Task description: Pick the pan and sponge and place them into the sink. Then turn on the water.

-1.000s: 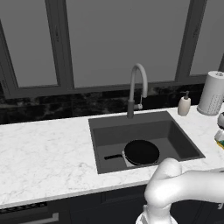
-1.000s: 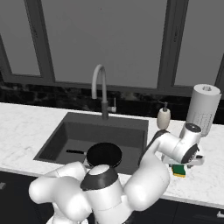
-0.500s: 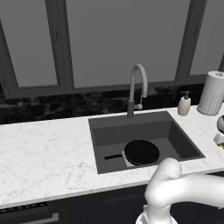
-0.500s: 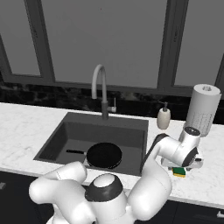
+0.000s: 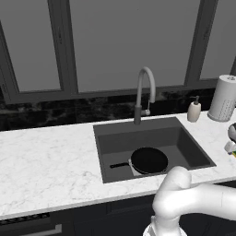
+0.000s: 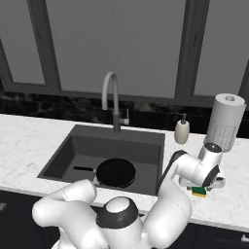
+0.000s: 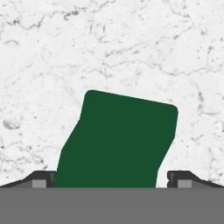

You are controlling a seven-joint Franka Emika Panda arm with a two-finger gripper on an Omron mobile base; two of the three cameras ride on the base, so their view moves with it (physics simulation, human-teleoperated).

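1. The sink (image 6: pixel 58 163), centre of the right base view, already has the pan (image 6: pixel 115 172) lying flat on its floor, handle pointing left. So the pan part looks done and the step in hand is grabbing the sponge.

2. The marble counter (image 7: pixel 109 43) is the surface the pickup happens on. It takes up the whole top half of the hand view, so the hand is looking pretty much straight down at it.

3. The gooseneck faucet (image 6: pixel 111 99) sits upper centre behind the basin, no stream coming out of it. That's for later.

4. The gripper (image 6: pixel 210 181) hangs at the lower right of the right base view, right over the sponge. Its fingers (image 7: pixel 41 178) are spread wide, one tip at each bottom corner of the hand view, nothing pinched.

5. The sponge (image 7: pixel 118 140) is on the counter right of the sink, green side up, between the tips but skewed in the hand view. I'd drop straight down until the tips straddle it, maybe roll the wrist a touch to square up with its sides, then squeeze gently since it'll squish. Lift well clear before swinging left over the rim.

6. Writing or brands: nothing readable anywhere, not on the soap pump bottle (image 6: pixel 182 130) or the paper towel roll (image 6: pixel 225 121) either.
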